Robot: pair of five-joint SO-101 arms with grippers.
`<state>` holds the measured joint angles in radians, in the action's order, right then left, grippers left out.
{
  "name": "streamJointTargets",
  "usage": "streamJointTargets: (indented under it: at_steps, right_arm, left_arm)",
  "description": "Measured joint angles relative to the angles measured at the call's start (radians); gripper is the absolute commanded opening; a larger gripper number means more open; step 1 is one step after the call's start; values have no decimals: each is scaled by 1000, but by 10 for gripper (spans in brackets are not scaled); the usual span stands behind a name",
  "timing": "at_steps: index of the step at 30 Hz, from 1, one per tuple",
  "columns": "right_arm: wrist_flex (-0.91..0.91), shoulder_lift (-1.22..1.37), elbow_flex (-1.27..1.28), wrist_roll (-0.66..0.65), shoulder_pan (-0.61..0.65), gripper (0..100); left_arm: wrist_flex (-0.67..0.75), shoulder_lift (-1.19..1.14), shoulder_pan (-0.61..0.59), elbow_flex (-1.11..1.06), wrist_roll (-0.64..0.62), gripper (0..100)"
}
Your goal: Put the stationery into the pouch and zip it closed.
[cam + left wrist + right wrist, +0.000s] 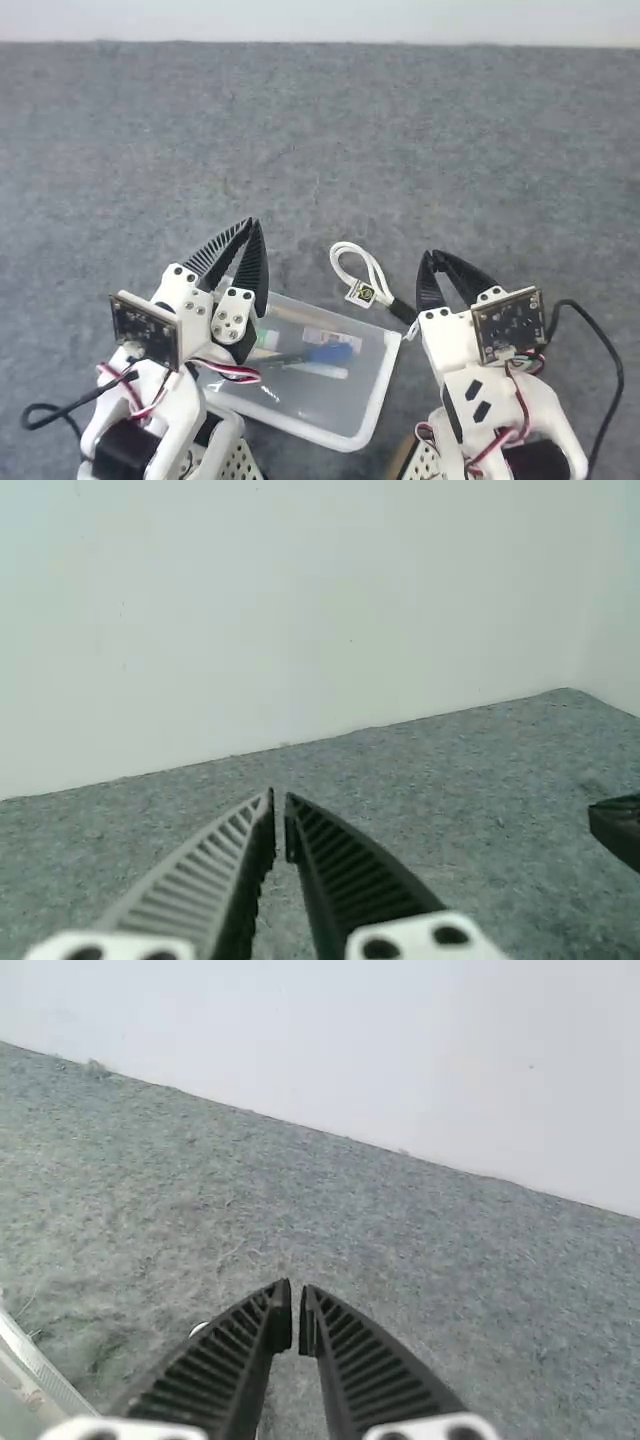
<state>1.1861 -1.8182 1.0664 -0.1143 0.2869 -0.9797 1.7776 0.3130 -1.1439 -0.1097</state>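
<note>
While both arms stand over the grey carpeted surface [400, 130], neither end effector touches any of the task's things. The left end effector [251, 226] is raised, its fingers together with only a thin slit between the tips; the left wrist view shows the same slit [279, 800]. The right end effector [432, 257] is likewise drawn together and holds nothing, its tips almost meeting in the right wrist view [295, 1290].

The clear pouch [345, 405] lies flat on the surface behind both sets of fingertips, between the two wrists and partly under the left end effector's wrist. It cannot be told whether its zip is open. Through its wall show a dark pen [285, 358] and a blue item [332, 352].

A white cord loop [352, 262] lies near the right end effector's tips, on its left side. A small tag [362, 292] sits at the loop's end toward the pouch.
</note>
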Motion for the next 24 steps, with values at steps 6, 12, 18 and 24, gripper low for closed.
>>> streamJointTargets:
  at_steps: [6, 12, 18, 24]
  right_arm:
    - [-46, 0, 29, 0, 0, 7]
    - [-132, 3, 89, 0, 3, 9]
    - [-107, 0, 95, 0, 3, 9]
    - [-43, 0, 100, 0, -69, 9]
  left_arm:
    - [5, 0, 0, 0, 2, 12]
    - [104, 0, 0, 0, 74, 12]
    - [106, 0, 0, -74, 89, 12]
    - [106, 0, -74, -247, 89, 12]
